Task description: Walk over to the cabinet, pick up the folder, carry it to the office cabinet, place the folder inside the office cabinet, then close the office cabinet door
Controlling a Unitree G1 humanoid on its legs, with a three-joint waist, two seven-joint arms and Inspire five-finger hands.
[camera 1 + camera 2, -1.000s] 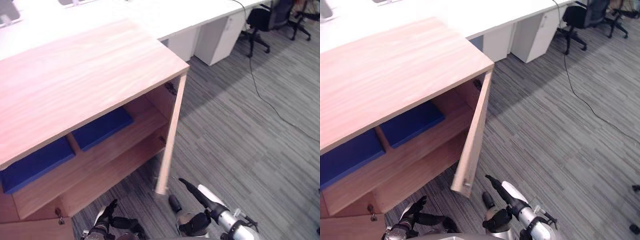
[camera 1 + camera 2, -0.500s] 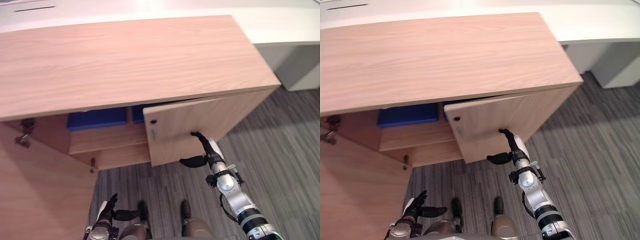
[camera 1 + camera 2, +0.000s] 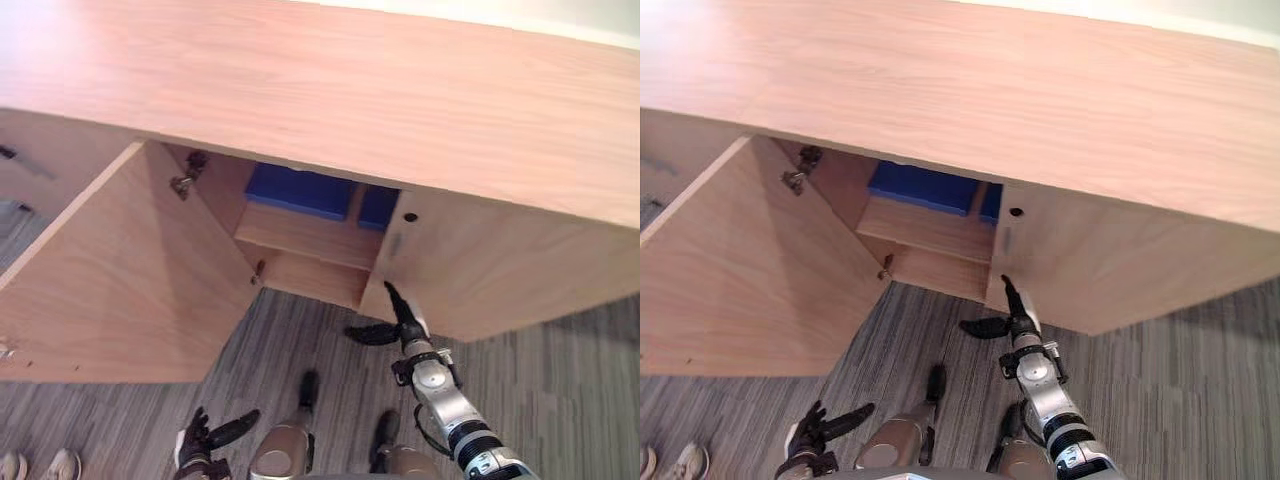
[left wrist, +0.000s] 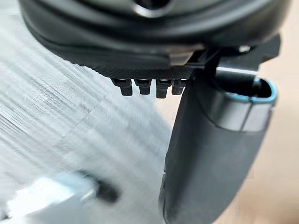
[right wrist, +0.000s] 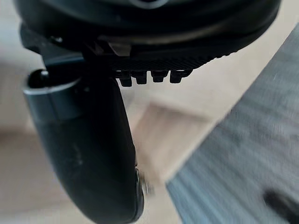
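Observation:
The wooden office cabinet [image 3: 350, 90] stands in front of me. On its upper shelf lie two blue folders [image 3: 300, 190], side by side. Its right door [image 3: 500, 270] is almost shut, leaving a narrow gap. My right hand [image 3: 400, 318] is open, its straight fingers against the lower inner corner of that door and its thumb [image 5: 88, 144] held out to the side. The left door [image 3: 130, 280] stands wide open. My left hand [image 3: 205, 435] hangs low near the floor, open and holding nothing.
Grey striped carpet [image 3: 560, 400] runs in front of the cabinet. A person's shoes [image 3: 40, 467] show at the lower left corner, beside the open left door. A small dark knob [image 3: 410, 217] sits near the top of the right door.
The right door has swung from half open to nearly shut with my right hand against it. The camera has swung left, bringing the open left door into view.

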